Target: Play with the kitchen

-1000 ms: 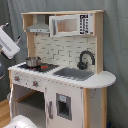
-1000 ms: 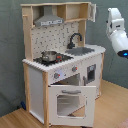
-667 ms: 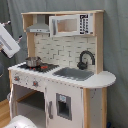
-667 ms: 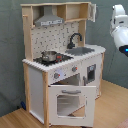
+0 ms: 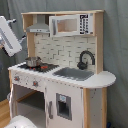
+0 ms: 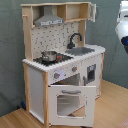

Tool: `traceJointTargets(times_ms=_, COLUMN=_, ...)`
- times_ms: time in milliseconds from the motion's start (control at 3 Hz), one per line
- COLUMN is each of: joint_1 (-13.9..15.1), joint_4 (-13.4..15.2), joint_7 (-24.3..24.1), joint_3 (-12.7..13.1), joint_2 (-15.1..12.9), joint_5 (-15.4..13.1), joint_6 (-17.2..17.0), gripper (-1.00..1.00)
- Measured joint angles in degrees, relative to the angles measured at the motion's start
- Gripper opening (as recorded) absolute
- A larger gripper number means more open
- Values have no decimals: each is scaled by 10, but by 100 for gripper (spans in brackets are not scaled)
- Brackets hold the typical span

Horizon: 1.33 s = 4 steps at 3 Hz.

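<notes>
Only partly in frame — arm [image 5: 10, 35] beside kitchen [image 5: 62, 75].

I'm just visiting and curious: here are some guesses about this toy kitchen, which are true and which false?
1. A small metal pot sits on the stove. True.
2. The oven door is shut. False: in the second exterior view it hangs open.
3. The faucet is black. True.
4. The robot arm is gripping the pot. False: it is off to the side, apart from the kitchen.
5. The sink is beside the stove. True.
</notes>
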<state>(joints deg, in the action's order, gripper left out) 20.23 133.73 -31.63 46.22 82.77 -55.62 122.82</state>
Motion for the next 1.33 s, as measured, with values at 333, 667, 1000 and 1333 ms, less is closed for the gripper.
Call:
traceJointTargets(times_ms=333, joint_1=0, joint_4=0, joint_7=14, joint_3=-11, joint_2=-1, joint_5=38, joint_6=-44, gripper=100)
traceJointTargets(times_ms=667, joint_1=0, joint_4=1, joint_7=26, joint_3=-25, joint_2=-6, joint_5=71, joint_6=-90, gripper=100)
traceJointTargets(times_ms=1000, joint_1=1, joint_4=4, joint_7=35, joint_3=-52, joint_2=-30, joint_5=90, joint_6=-130, gripper=100)
traceJointTargets(times_ms=1333, joint_1=1, joint_4=5, joint_7=39, joint_3=-79, joint_2=-80, joint_5=90, joint_6=-140, gripper=100)
